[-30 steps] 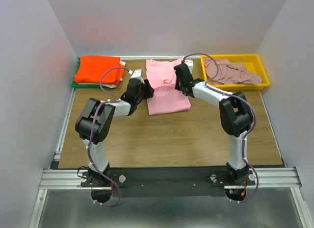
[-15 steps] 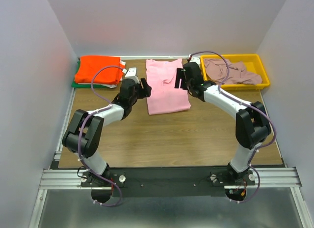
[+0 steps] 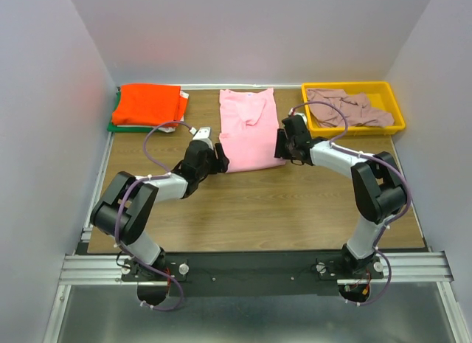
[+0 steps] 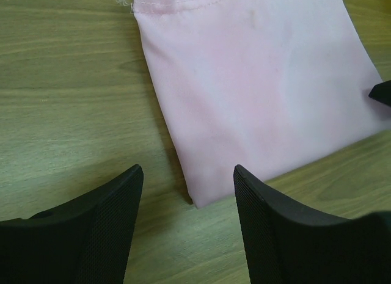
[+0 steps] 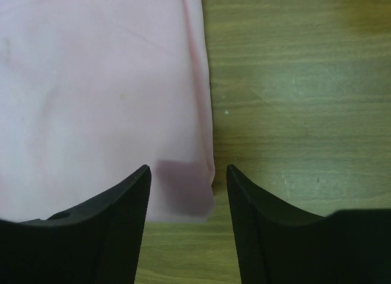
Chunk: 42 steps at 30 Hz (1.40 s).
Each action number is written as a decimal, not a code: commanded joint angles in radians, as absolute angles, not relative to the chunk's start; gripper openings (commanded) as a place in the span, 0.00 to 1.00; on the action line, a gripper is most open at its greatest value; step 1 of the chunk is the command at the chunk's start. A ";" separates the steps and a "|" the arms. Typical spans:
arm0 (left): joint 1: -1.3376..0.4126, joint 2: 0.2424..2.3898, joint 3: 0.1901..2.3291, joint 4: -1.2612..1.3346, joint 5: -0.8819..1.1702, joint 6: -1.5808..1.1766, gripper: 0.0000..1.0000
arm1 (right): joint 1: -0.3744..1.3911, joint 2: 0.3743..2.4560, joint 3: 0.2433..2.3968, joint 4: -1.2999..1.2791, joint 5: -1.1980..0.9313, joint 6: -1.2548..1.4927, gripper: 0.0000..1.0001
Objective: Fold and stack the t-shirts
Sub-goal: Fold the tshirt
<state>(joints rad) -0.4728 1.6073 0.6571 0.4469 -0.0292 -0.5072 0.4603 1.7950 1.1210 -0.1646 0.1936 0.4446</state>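
Note:
A light pink t-shirt (image 3: 251, 129) lies folded into a long rectangle at the middle back of the table. My left gripper (image 3: 219, 160) is low at its near left corner. In the left wrist view the jaws (image 4: 188, 174) stand open and the pink t-shirt (image 4: 263, 82) has its corner lying between the fingertips, untouched. My right gripper (image 3: 282, 147) is at the near right corner. Its jaws (image 5: 188, 171) are open too, with the pink cloth (image 5: 98, 94) corner flat on the wood between them. An orange t-shirt (image 3: 147, 105) lies folded on a green one (image 3: 115, 126) at the back left.
A yellow tray (image 3: 394, 118) at the back right holds a crumpled mauve t-shirt (image 3: 346, 107). White walls close in the table on three sides. Bare wood (image 3: 258, 210) stretches between the pink shirt and the arm bases.
Both grippers have come back from the far half of the pink t-shirt to its near corners, and their jaws have opened. The shirt lies flat.

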 commanded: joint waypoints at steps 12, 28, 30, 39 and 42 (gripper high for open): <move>-0.528 1.598 0.635 0.459 -0.075 -0.549 0.68 | 0.456 1.807 1.003 -0.133 0.133 0.508 0.43; -0.603 1.647 0.690 0.287 -0.215 -0.615 0.54 | 0.454 1.835 0.988 -0.121 0.117 0.511 0.21; -0.607 1.652 0.693 0.290 -0.213 -0.620 0.53 | 0.454 1.838 0.988 -0.120 0.112 0.511 0.21; -0.611 1.726 0.721 0.316 -0.227 -0.617 0.48 | 0.456 1.833 0.982 -0.115 0.110 0.502 0.20; -0.612 1.749 0.729 0.316 -0.218 -0.612 0.37 | 0.456 1.830 0.982 -0.114 0.109 0.500 0.19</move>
